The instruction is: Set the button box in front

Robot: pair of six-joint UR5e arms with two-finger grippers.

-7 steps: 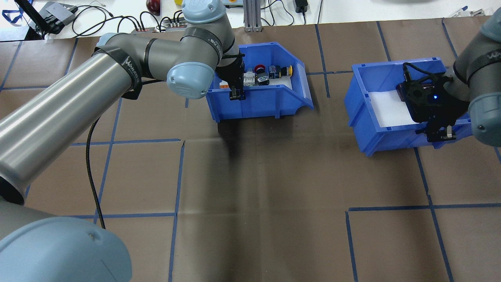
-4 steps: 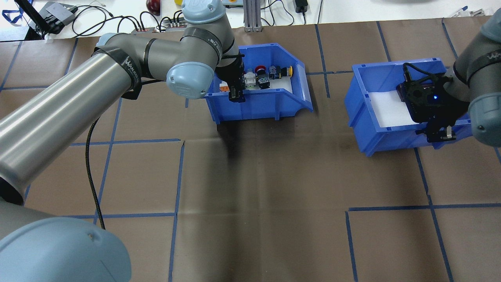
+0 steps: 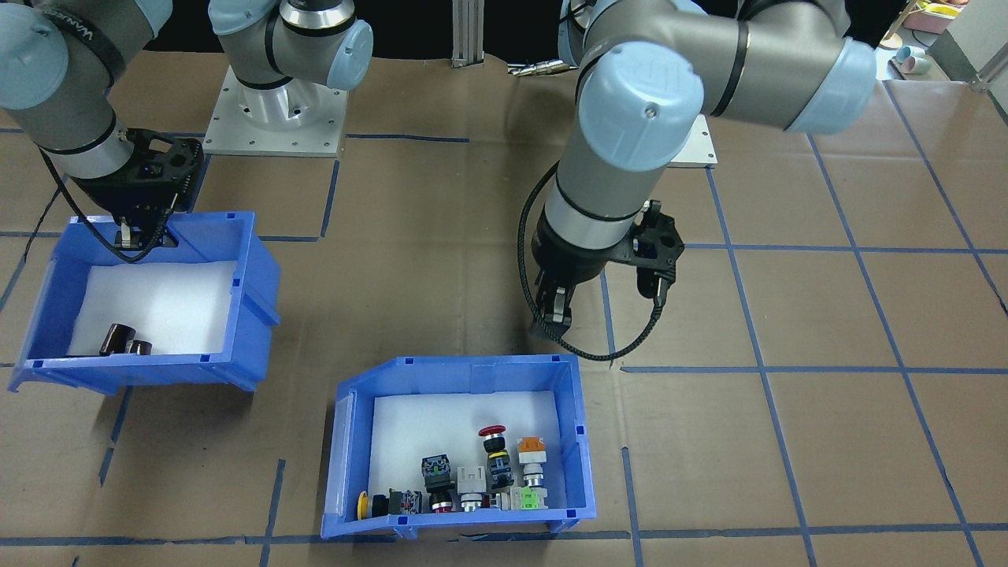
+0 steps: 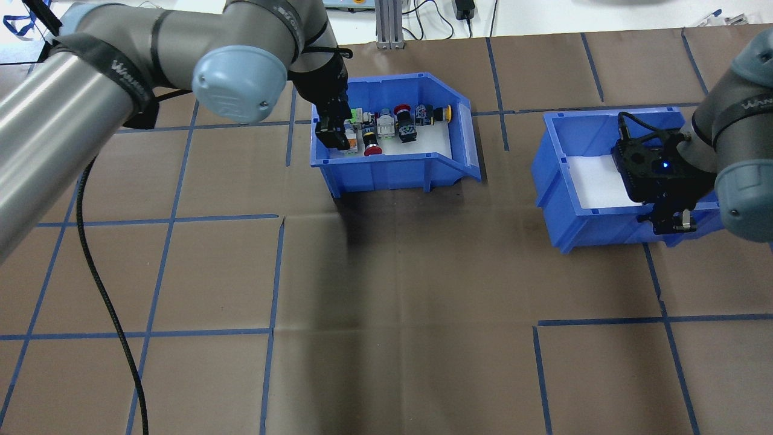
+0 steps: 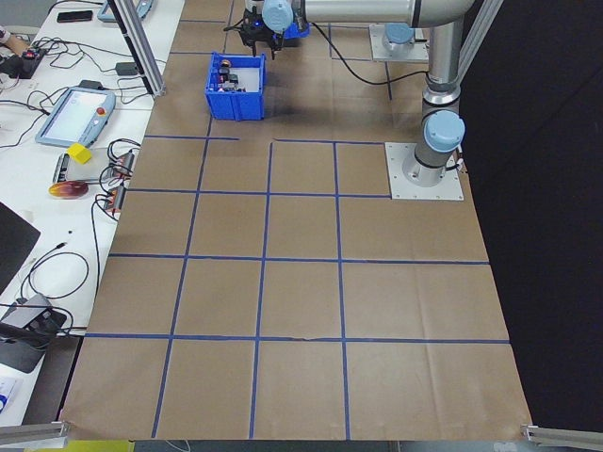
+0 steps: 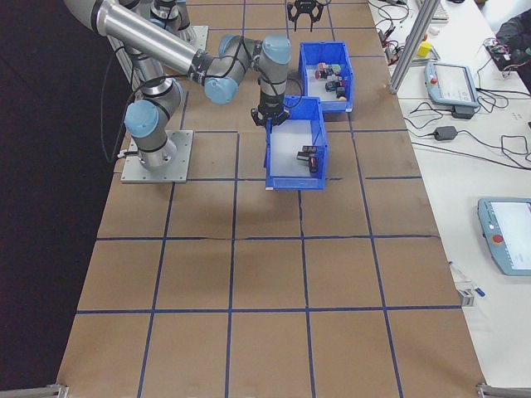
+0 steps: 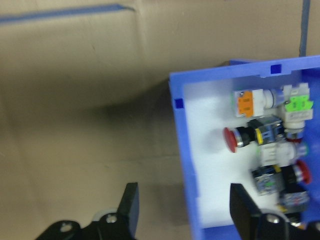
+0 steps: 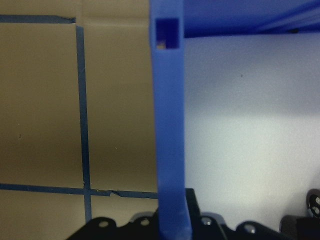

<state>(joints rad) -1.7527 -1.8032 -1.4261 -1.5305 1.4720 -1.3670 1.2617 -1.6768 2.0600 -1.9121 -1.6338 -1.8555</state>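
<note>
Hovering at nine o'clock of the button box (image 4: pixel 392 139), the left gripper (image 4: pixel 331 130) is gaping wide, empty; lifting away from it seems next. At three o'clock, the right gripper (image 4: pixel 670 220) is pinching the other bin (image 4: pixel 558 175).

**Open worktop between two bins, walls hemming the claws**

The brown worktop (image 4: pixel 410 302) lies bare across its near half, with a wide lane between the button box (image 4: pixel 392 166) and the second blue bin (image 4: pixel 574 223). The left claw (image 3: pixel 554 311) hangs spread above the button box's front wall, one finger on each side. The right claw (image 4: pixel 671 220) straddles the second bin's wall, which stands between its fingers.
</note>
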